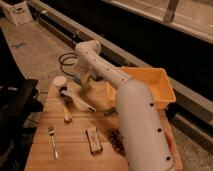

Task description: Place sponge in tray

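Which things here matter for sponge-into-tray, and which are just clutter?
Job:
- orange tray
- gripper, low over the far edge of the table, left of the tray
- sponge: cannot pick it out for sure

Clutter:
- fork
- brush
- small rectangular block
- dark cluster
- white round object
- cable on the floor

The tabletop (75, 127) is pale, matt wood with plank seams. The tray (161, 80) looks like smooth orange plastic. The fork (52, 141) is dull grey metal. The arm (136, 117) wears a smooth white shell with a soft sheen, down to the gripper (85, 84) over the tabletop's far edge.
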You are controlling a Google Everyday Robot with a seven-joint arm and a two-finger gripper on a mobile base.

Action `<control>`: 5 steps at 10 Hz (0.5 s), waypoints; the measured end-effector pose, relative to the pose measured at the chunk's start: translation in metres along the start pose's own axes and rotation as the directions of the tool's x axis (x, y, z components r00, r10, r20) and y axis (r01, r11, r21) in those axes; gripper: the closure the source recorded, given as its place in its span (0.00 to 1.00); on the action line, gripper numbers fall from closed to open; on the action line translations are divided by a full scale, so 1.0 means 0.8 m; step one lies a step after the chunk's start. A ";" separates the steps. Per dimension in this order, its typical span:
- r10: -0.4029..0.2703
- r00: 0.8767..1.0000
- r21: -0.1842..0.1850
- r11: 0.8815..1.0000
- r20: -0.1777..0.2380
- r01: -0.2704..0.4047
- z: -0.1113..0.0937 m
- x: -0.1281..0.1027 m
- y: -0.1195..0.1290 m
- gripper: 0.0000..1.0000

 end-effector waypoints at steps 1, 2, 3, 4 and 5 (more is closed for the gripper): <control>-0.002 1.000 0.002 1.000 0.001 0.002 0.004 0.003 -0.001 0.30; -0.006 1.000 0.005 1.000 0.000 0.006 0.008 0.006 -0.003 0.30; -0.015 1.000 0.012 1.000 -0.007 0.016 0.012 0.008 -0.006 0.30; -0.020 1.000 0.015 1.000 -0.012 0.020 0.015 0.010 -0.007 0.30; -0.021 1.000 0.019 1.000 -0.016 0.021 0.019 0.015 -0.008 0.30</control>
